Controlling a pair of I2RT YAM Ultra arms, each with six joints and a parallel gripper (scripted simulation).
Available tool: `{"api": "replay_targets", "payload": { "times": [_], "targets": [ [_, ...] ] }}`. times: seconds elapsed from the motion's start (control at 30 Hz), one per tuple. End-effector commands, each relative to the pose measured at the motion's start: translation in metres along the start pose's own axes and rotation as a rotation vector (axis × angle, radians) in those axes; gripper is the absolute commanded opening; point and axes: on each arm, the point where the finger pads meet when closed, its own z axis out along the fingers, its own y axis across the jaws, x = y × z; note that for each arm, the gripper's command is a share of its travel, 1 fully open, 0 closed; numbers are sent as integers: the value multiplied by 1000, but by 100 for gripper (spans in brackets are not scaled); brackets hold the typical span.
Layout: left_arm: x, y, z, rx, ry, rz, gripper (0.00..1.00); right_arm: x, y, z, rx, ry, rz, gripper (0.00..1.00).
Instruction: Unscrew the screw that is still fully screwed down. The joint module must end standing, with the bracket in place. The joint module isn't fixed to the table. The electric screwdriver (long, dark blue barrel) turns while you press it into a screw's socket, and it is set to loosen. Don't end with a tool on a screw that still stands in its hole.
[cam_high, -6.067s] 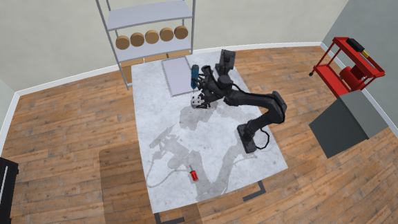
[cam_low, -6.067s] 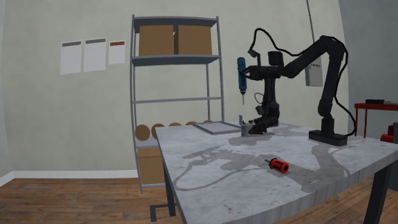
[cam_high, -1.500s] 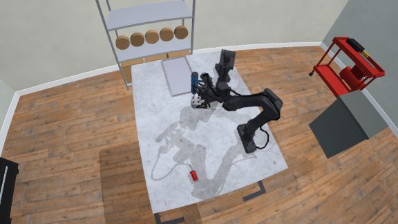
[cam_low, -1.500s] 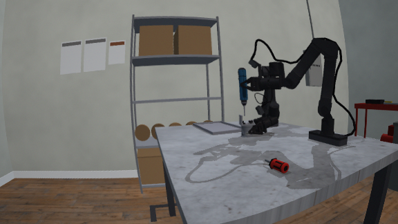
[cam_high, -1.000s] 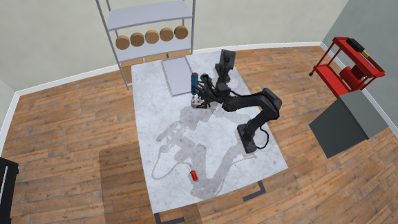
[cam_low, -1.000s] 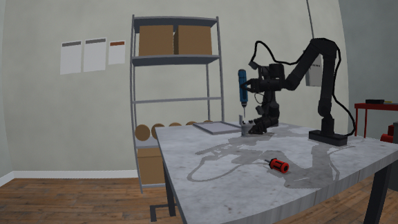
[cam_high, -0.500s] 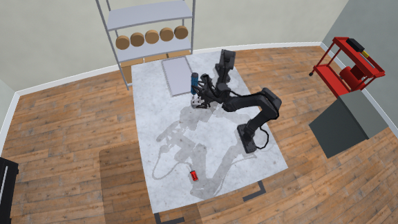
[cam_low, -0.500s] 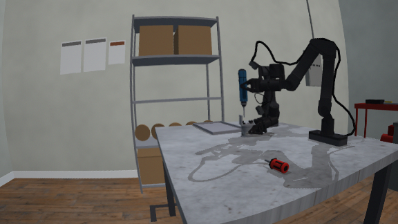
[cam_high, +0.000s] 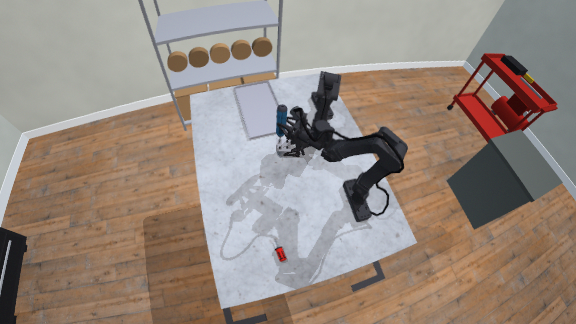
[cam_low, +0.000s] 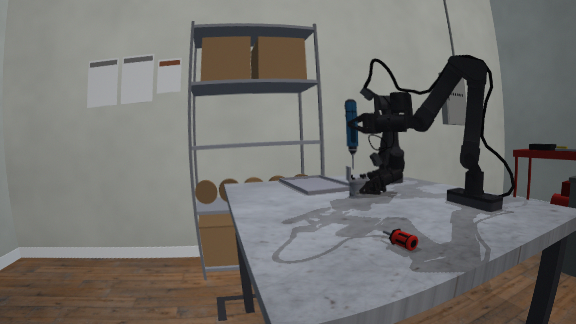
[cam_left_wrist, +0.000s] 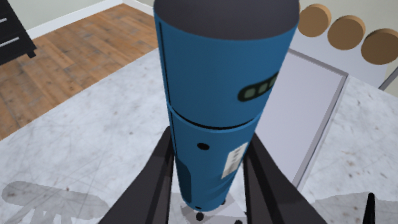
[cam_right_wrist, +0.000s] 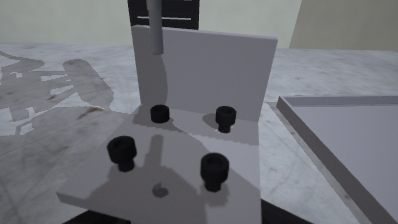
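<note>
Joint module (cam_high: 281, 153) (cam_low: 355, 187) stands between the right fingers (cam_low: 372, 187), which pinch it low; the left fingers (cam_high: 283, 125) (cam_low: 354, 124) pinch the electric screwdriver (cam_high: 281, 120) (cam_low: 354, 123) (cam_left_wrist: 212, 95). Centre its bit over the lowest screw (cam_right_wrist: 160, 114), then press straight down.

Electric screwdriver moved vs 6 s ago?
Yes: down. In the exterior view the electric screwdriver has its tip closer to the bracket.
</note>
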Motion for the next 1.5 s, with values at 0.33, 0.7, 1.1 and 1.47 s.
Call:
{"api": "replay_targets", "payload": {
  "times": [0.33, 0.7, 1.1, 1.47],
  "targets": [
    [-37, -1, 0, 6, -126, -5, 42, -3, 1, 0, -1, -5, 10, 59],
    [-40, 0, 0, 5, -130, -5, 42, -3, 1, 0, -1, -5, 10, 59],
    [-39, 1, -1, 3, -129, -4, 42, -3, 1, 0, -1, -5, 10, 59],
    [-39, 1, -1, 3, -129, -4, 42, -3, 1, 0, -1, -5, 10, 59]
  ]
}}
